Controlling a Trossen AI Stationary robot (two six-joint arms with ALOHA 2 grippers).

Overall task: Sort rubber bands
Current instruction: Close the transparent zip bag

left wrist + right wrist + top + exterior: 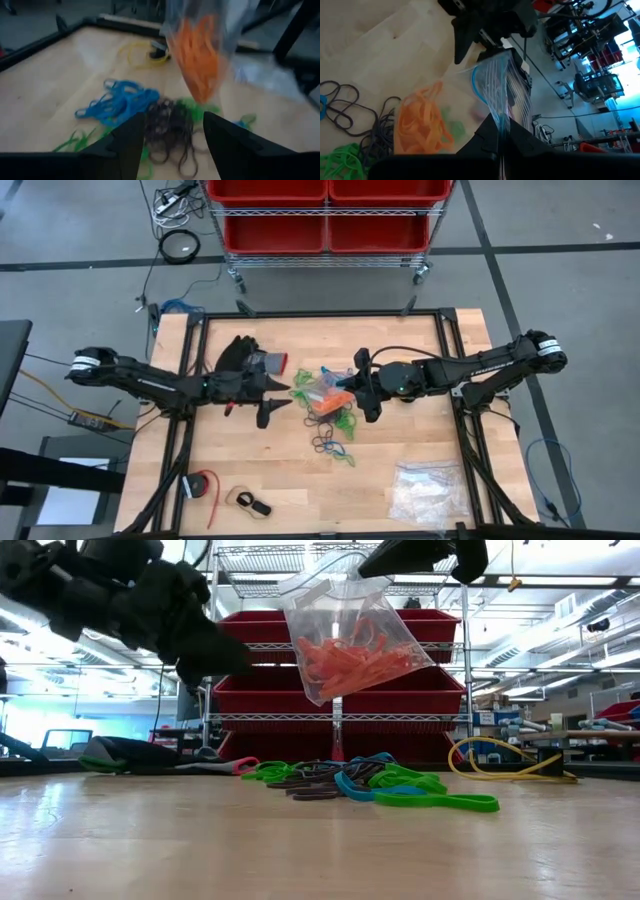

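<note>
Robotics lab or workshop. Wooden worktable [400, 440] in black metal frame [320, 314], on grey concrete floor [560, 290]. Wheeled wire shelving [330, 250] stacked with red bins [430, 695]. Cables and power strip [172, 202] on floor. Overhead strip lighting, benches with equipment [600, 720] beyond.

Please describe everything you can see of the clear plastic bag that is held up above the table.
The clear plastic bag is thin, see-through film with a zip strip along its top edge. It hangs in the air above the pile of rubber bands, not touching the table. The right tool is shut on its top edge. Orange rubber bands lie bunched at its bottom. The left tool stands open nearby, not touching it.
</note>
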